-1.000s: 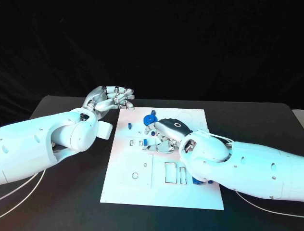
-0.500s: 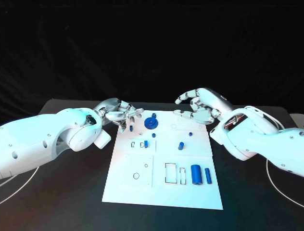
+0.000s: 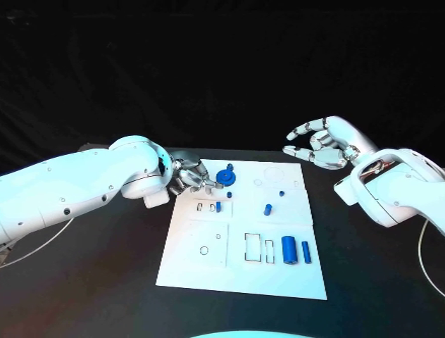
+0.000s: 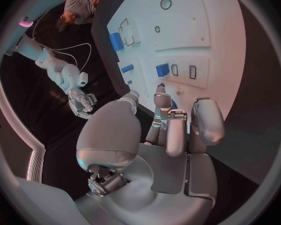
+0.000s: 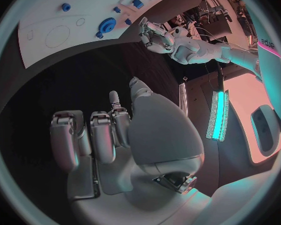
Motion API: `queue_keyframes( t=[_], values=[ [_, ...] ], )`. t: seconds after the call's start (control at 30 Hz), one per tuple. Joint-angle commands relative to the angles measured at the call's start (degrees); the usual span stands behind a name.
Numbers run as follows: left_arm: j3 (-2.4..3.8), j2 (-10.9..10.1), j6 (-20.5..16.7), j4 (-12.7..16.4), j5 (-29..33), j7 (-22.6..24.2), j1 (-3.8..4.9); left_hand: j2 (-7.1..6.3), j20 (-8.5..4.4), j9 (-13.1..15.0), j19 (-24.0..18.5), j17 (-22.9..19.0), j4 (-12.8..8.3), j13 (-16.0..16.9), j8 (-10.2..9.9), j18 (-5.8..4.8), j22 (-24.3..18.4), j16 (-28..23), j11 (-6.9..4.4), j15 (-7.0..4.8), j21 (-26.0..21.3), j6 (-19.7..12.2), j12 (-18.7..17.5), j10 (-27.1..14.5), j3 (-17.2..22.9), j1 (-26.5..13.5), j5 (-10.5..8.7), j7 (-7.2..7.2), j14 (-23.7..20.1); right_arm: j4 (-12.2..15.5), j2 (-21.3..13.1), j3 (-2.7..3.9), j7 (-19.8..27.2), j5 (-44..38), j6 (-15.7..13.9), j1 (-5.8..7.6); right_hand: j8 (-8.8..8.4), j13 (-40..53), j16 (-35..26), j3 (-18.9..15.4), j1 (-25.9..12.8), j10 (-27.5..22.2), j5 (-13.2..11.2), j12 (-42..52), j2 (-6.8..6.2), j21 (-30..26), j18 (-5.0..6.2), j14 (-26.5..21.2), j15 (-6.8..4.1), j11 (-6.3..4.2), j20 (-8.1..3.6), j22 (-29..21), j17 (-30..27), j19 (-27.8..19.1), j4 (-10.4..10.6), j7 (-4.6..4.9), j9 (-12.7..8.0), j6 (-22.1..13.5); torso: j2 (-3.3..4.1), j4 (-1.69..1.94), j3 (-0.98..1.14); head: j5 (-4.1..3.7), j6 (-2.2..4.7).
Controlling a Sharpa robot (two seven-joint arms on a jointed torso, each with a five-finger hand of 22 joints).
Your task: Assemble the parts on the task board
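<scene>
White plate: task board (image 3: 197, 271) lies mid-table on the black table (image 3: 385, 282); every place below is given relative to it.
Left hand: left hand (image 3: 192, 175) sits at the board's far-left corner, fingers curled in over the edge. Whether it pinches a part there, cannot tell; the left wrist view shows fingertips (image 4: 162, 96) just short of a small blue block (image 4: 162, 70), likely lining up for a seat or pick.
Gear: blue gear (image 3: 226, 174) stands on the board just beside that hand, near the far edge.
Loose parts: small blue peg (image 3: 267, 209) mid-board; two blue cylinders (image 3: 296, 250) lie side by side near the board's right edge, beside the empty rectangular slots (image 3: 255, 248), probably staged for those slots.
Right hand: right hand (image 3: 322, 144) is raised off the board past its far-right corner, fingers loosely bent and apart, holding nothing, seemingly parked clear so the left can work.
</scene>
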Motion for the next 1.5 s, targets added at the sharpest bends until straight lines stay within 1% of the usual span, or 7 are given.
queue_keyframes(
  t=[0.03,0.17,0.37,0.5,0.77,1.17,1.5],
  values=[
    [-0.22,1.4,5.6,-1.0,-6.1,-5.3,0.54,0.15,-0.13,1.1,0.6,12.9,0.0,1.3,1.2,-0.96,1.0,0.5,-0.29,-0.43,0.8,0.0,1.3,0.6,-1.5,-1.4,-0.4,-0.55,5.3,0.0,-0.2,-0.04,0.4,1.4,1.5,0.01,0.4,6.1,-0.2,0.4,0.5,-0.1,0.4,-0.3,-0.06,-0.3,0.19,4.8,-0.44,-0.36,-0.15,12.7,9.6,3.8,-0.1,-0.04,-0.1,0.4,-0.35,0.0,0.26,0.1,-0.48],
    [-0.56,3.4,6.9,-2.3,-7.5,-6.2,1.1,0.65,-0.31,2.7,0.7,13.3,0.0,2.5,2.7,-1.12,2.1,0.9,-0.56,-0.65,1.4,-0.1,2.6,1.0,-2.9,-1.9,-0.39,-0.88,5.5,-0.2,-0.4,-0.1,-0.1,1.1,1.7,0.01,0.42,6.0,-0.2,0.4,0.5,-0.1,0.5,-0.3,-0.11,-0.3,0.18,4.8,-0.45,-0.37,-0.16,12.8,9.6,3.9,-0.2,-0.05,-0.1,0.4,-0.34,-0.11,0.3,0.19,-0.69],
    [-1.28,6.0,9.8,-4.4,-8.4,-6.9,1.65,1.22,-0.33,3.4,0.9,13.8,-0.1,1.8,3.0,-1.28,3.0,1.3,-0.53,-0.64,1.9,-0.9,2.1,0.2,-3.3,-1.3,-0.27,-0.83,5.6,-0.4,-0.6,-0.15,-0.6,0.9,1.8,0.01,0.42,6.0,-0.2,0.4,0.5,-0.1,0.5,-0.3,-0.11,-0.3,0.18,4.8,-0.45,-0.37,-0.16,12.8,9.6,3.9,-0.2,-0.05,-0.1,0.4,-0.19,-0.02,0.29,0.2,-1.0],
    [-1.66,7.3,10.8,-5.8,-8.6,-7.1,1.78,1.34,-0.31,3.5,0.9,14.0,-0.1,1.5,3.0,-1.32,3.3,1.4,-0.48,-0.6,2.1,-1.1,1.9,-0.1,-3.4,-1.2,-0.28,-0.78,5.7,-0.5,-0.6,-0.16,-0.8,0.8,1.8,0.01,0.45,6.0,-0.3,0.4,0.5,-0.2,0.6,-0.4,-0.19,-0.3,0.2,4.7,-0.46,-0.38,-0.17,12.7,9.5,3.8,-0.1,-0.05,-0.1,0.4,-0.14,0.06,0.26,0.22,-1.17],
    [-2.14,9.3,12.2,-7.5,-8.5,-7.3,1.81,1.56,-0.25,3.8,1.0,14.2,-0.1,1.2,3.1,-1.39,3.7,1.6,-0.42,-0.54,2.3,-1.5,1.7,-0.5,-3.5,-0.7,-0.22,-0.71,5.8,-0.7,-0.5,-0.18,-1.0,0.8,1.9,0.01,0.46,6.0,-0.3,0.3,0.5,-0.2,0.6,-0.3,-0.22,-0.4,0.21,4.7,-0.46,-0.37,-0.17,12.7,9.5,3.8,-0.1,-0.05,-0.1,0.4,-0.12,-0.08,0.22,0.27,-1.34],
    [-2.4,10.7,13.3,-8.6,-8.4,-7.2,1.72,2.0,-0.13,4.5,1.0,14.4,-0.2,0.7,3.3,-1.43,4.1,1.7,-0.33,-0.43,2.6,-1.9,1.3,-1.1,-3.2,0.7,-0.18,-0.63,5.8,-1.0,-0.2,-0.2,-1.1,0.7,2.0,-0.05,0.5,5.9,-0.3,0.3,0.3,-0.2,0.8,-0.4,-0.22,-0.5,0.25,4.7,-0.47,-0.38,-0.19,12.6,9.4,3.7,0.0,-0.05,-0.1,0.5,-0.06,0.04,0.21,-0.18,-1.32],
    [-2.44,11.2,13.8,-9.0,-8.3,-7.2,1.63,2.42,-0.03,5.1,0.9,14.4,-0.2,0.6,3.4,-1.46,4.5,1.7,-0.28,-0.37,2.9,-2.3,1.3,-1.3,-2.2,2.6,-0.14,-0.58,5.8,-1.0,-0.2,-0.23,-1.3,0.6,2.2,-0.09,0.55,5.9,-0.3,0.3,0.2,-0.2,0.9,-0.4,-0.15,-0.6,0.27,4.7,-0.48,-0.38,-0.2,12.6,9.4,3.7,0.1,-0.06,-0.1,0.5,0.01,-0.04,0.21,-0.11,-1.46]
  ],
)
